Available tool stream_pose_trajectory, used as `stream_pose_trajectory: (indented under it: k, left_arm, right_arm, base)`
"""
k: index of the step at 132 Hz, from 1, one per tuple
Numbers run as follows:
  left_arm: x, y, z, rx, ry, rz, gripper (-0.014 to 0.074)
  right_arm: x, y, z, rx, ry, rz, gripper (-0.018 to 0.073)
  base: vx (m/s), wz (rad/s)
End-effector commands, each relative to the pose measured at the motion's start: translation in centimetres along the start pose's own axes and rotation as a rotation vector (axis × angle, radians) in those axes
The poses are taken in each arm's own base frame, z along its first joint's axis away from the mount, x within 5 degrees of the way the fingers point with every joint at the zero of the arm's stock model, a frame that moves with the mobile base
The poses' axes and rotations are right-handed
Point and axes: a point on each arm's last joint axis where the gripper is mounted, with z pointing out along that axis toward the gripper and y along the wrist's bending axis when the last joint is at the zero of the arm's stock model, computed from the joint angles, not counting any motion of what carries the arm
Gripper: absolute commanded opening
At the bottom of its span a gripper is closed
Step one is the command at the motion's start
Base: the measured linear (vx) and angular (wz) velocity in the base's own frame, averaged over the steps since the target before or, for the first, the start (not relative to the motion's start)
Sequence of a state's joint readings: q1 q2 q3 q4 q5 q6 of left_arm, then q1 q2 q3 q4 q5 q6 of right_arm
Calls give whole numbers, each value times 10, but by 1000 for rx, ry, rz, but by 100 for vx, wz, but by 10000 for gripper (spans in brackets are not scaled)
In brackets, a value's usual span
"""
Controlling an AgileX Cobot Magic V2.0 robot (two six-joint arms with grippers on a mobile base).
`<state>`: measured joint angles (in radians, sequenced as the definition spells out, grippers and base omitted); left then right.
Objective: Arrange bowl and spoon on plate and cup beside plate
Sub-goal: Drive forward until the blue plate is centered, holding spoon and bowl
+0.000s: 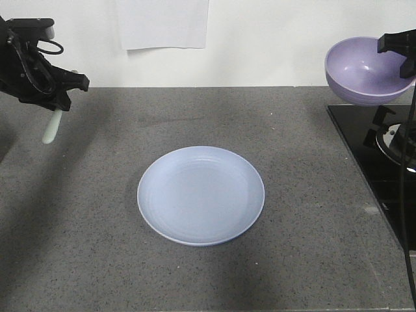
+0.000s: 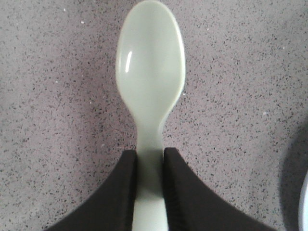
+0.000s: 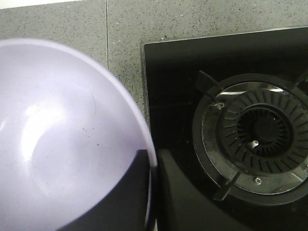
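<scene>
The pale blue plate [image 1: 201, 195] lies flat in the middle of the grey counter. High at the left, my left gripper [image 1: 60, 104] is shut on the handle of the mint-green spoon [image 1: 52, 127], which hangs handle-end down above the counter. The left wrist view shows the spoon [image 2: 150, 72] pinched between the two black fingers [image 2: 126, 192], my left gripper [image 2: 149, 156] closed on its handle. At the far right my right gripper [image 1: 406, 62] holds the lavender bowl [image 1: 364, 70] up in the air by its rim. In the right wrist view that gripper [image 3: 152, 161] clamps the bowl [image 3: 62, 134] wall, one finger inside, one outside. The cup is out of view.
A black glass hob [image 1: 383, 162] with a gas burner [image 3: 257, 134] sits at the counter's right side, under the raised bowl. A white sheet of paper [image 1: 164, 23] hangs on the back wall. The grey speckled counter [image 1: 84, 214] surrounds the plate.
</scene>
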<state>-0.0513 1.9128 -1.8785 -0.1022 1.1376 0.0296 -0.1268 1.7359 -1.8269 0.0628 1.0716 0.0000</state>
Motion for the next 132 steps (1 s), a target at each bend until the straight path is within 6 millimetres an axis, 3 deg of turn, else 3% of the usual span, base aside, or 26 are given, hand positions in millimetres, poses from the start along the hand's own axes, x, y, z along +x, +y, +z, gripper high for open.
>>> stream_pose_trajectory:
  k: [1,132]
  left_arm:
    - [-8,-6,-34,15,-124,3,-6]
    - [-8,-6,-34,15,-124,3,-6]
  right_arm:
    - [-12,1,-32,-1,-139,-15,-7]
    - [-12,1,-32,-1,-139,-15,-7]
  base:
    - [4,-1]
    - [4,-1]
